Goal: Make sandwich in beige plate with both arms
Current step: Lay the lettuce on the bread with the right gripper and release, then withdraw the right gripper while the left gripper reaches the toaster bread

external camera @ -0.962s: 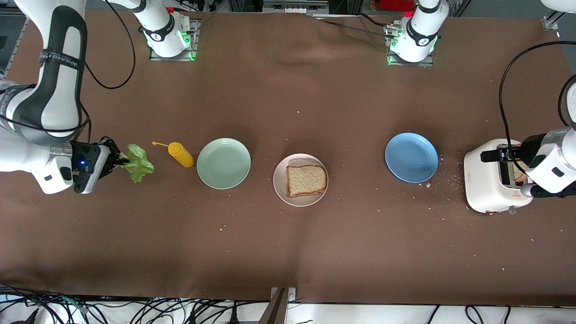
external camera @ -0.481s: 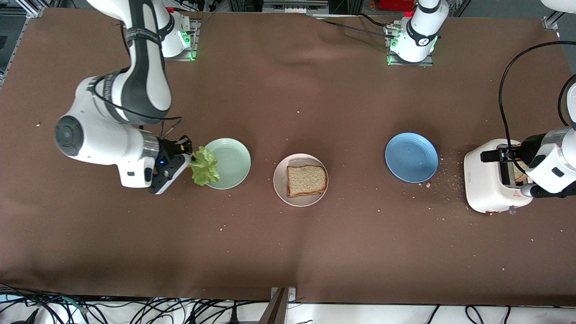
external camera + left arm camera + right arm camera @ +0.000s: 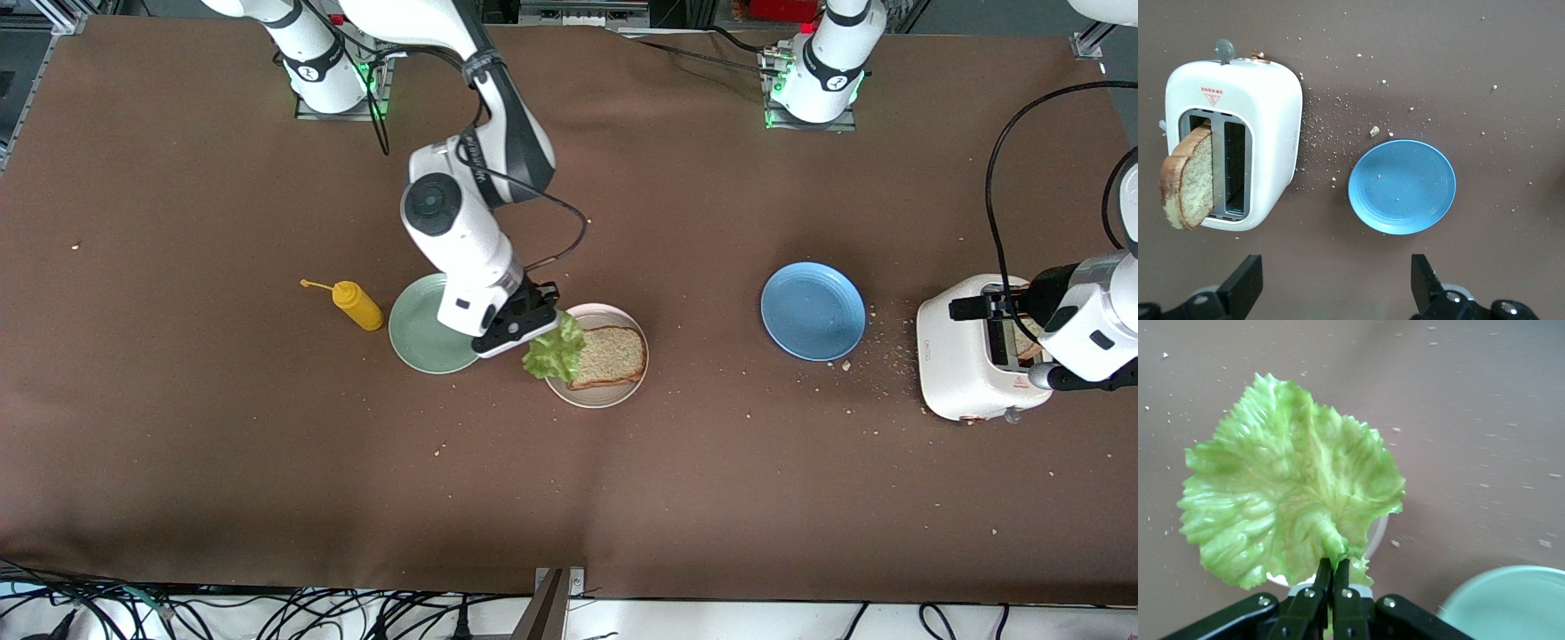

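Observation:
One brown bread slice (image 3: 610, 356) lies flat on the beige plate (image 3: 594, 399) at mid-table. My right gripper (image 3: 533, 325) is shut on the stem of a ruffled green lettuce leaf (image 3: 554, 352). It holds the leaf over the plate's edge toward the right arm's end, covering the slice's corner. In the right wrist view the pinched fingers of the right gripper (image 3: 1332, 565) grip the leaf (image 3: 1288, 500), and the plate's rim (image 3: 1378, 532) peeks out under it. A second bread slice (image 3: 1186, 179) leans out of the toaster's slot. My left gripper (image 3: 1337, 287) hangs open and empty over the toaster (image 3: 965, 364).
A mint green plate (image 3: 416, 342) and a yellow squeeze bottle (image 3: 357, 305) lie toward the right arm's end. A blue plate (image 3: 813, 311) sits between the beige plate and the toaster. Crumbs are scattered around the toaster and the blue plate (image 3: 1402, 187).
My right arm has swept from its end of the table with the lettuce, past the bottle and the mint green plate, to the beige plate's edge. The left arm has not moved.

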`<action>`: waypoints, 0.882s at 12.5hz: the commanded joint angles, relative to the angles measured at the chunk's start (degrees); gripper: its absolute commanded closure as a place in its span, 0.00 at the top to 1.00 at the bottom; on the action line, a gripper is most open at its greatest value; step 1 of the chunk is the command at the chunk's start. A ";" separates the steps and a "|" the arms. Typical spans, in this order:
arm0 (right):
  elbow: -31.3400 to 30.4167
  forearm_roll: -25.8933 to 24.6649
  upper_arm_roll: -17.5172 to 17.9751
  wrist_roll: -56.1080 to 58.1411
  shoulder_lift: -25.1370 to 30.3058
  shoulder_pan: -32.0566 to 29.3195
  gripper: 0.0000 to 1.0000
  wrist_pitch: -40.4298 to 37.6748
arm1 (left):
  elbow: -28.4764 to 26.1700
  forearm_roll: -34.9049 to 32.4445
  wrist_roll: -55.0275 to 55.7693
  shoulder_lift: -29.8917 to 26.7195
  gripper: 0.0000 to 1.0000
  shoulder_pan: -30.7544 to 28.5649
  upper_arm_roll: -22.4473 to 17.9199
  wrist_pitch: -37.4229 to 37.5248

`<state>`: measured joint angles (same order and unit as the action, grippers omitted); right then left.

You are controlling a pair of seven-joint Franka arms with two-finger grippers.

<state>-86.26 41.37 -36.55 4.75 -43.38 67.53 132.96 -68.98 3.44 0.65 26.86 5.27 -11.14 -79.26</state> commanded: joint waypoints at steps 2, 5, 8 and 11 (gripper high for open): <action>0.74 -0.23 1.13 -2.55 -7.32 2.34 0.00 11.59 | -0.54 -1.25 0.31 -0.50 0.98 0.18 0.24 -0.46; 0.39 0.47 1.66 -2.64 -8.48 3.48 0.51 16.36 | -0.63 -1.25 0.40 -0.50 0.98 0.35 0.24 -0.46; 0.21 0.47 1.66 -2.64 -8.21 3.92 1.00 16.19 | -0.63 -1.25 0.40 -0.41 0.98 0.35 0.24 -0.46; -0.40 0.30 0.09 -2.64 -6.38 5.07 1.00 9.63 | -0.72 -1.16 0.31 -0.41 0.98 0.09 0.24 -0.63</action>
<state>-86.01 41.40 -34.73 2.47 -51.78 71.64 147.01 -69.05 3.44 0.66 26.87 5.31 -11.04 -79.26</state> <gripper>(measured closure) 0.326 0.022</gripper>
